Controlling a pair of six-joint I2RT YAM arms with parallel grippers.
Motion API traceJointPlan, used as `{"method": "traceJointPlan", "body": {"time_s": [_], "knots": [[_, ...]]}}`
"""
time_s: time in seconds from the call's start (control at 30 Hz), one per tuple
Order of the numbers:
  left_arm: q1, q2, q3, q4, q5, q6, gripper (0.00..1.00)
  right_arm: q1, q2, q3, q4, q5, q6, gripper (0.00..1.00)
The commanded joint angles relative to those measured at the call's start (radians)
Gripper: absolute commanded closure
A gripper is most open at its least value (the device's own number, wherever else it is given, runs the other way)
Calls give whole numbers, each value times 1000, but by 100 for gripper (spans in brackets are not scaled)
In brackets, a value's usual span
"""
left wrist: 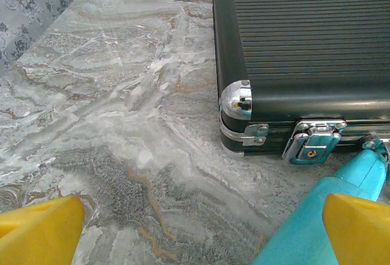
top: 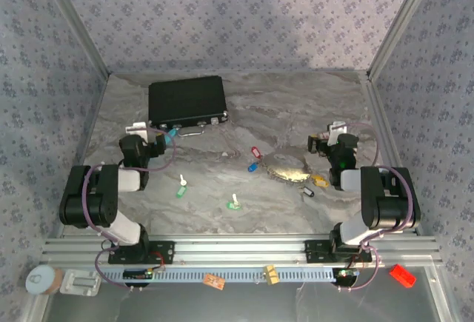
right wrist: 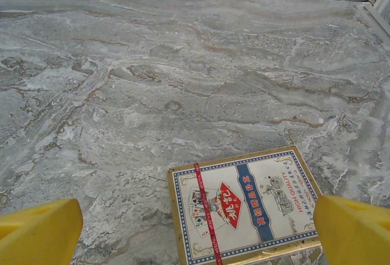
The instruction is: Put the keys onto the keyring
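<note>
The keys lie scattered mid-table: a red one [top: 257, 152], a blue one [top: 252, 166], two green ones [top: 180, 187] [top: 233, 203], a yellow one [top: 320, 181] and a black one. The brassy keyring [top: 285, 168] rests among them, right of centre. My left gripper [top: 147, 135] [left wrist: 201, 234] stands open at the left, over bare table beside the black case. My right gripper [top: 335, 137] [right wrist: 195, 234] stands open at the right, over a card box. Neither holds anything, and both are well apart from the keys.
A black ribbed case [top: 187, 101] [left wrist: 304, 52] with metal latches stands at the back left. A long teal tube [left wrist: 329, 216] [top: 169, 138] lies just before it, by my left gripper's right finger [left wrist: 359, 228]. A playing-card box [right wrist: 244, 207] lies under the right gripper. Patterned walls enclose the table.
</note>
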Motion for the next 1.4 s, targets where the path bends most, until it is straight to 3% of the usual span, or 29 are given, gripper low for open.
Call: {"method": "traceJointPlan", "body": {"time_s": [0.0, 0.87, 1.13, 1.37], "knots": [[4, -5, 17, 10, 17, -6, 0, -2, 10, 21, -9, 11, 15, 1], [5, -13, 13, 14, 17, -6, 0, -3, 4, 14, -3, 15, 17, 1], [0, -277, 85, -299, 17, -1, 0, 49, -221, 185, -460, 100, 70, 5], [-37, -471, 100, -443, 35, -42, 0, 168, -259, 362, -891, 112, 262, 10]]}}
